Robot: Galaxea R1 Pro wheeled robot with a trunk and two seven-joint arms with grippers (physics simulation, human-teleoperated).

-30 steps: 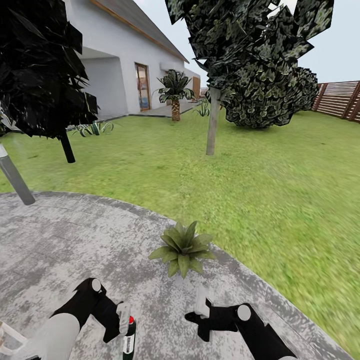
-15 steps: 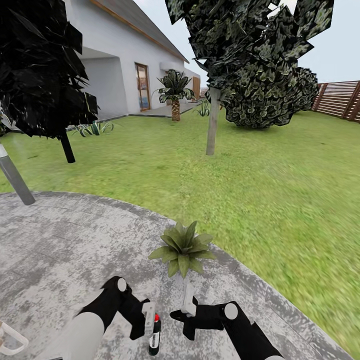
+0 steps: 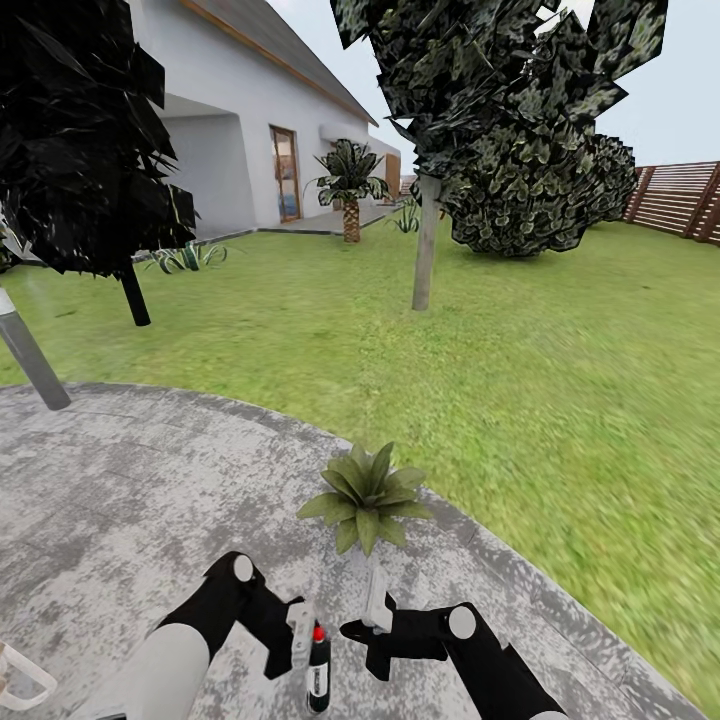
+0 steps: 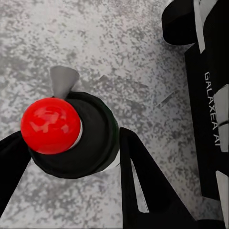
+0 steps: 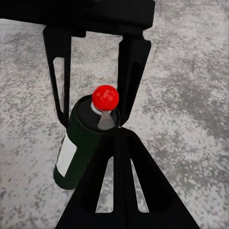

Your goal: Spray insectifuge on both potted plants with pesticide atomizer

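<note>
Dark green atomizer, red knob on top, is held upright in the left gripper, low over the grey speckled paving at the near edge of the scene. The left wrist view looks straight down on the red cap, with a black finger pressed against each side of the bottle shoulder; grasp looks firm.

Right gripper sits just to the right of the bottle, its white-tipped finger pointing up, not touching it. In the right wrist view the bottle stands beyond that gripper's own fingers; they enclose nothing, but I cannot tell how far apart they stand.

Change over the last second: both arms have moved inward and away from the robot, carrying the bottle toward the rosette plant; in the last half second only a slight rightward shift of the bottle. Camera unchanged.

Plant sits at the paving's far edge, just short of the lawn, near the bottle but apart from it. Judgement: pick-up done, approach nearly done; aiming the nozzle and spraying come next.
</note>
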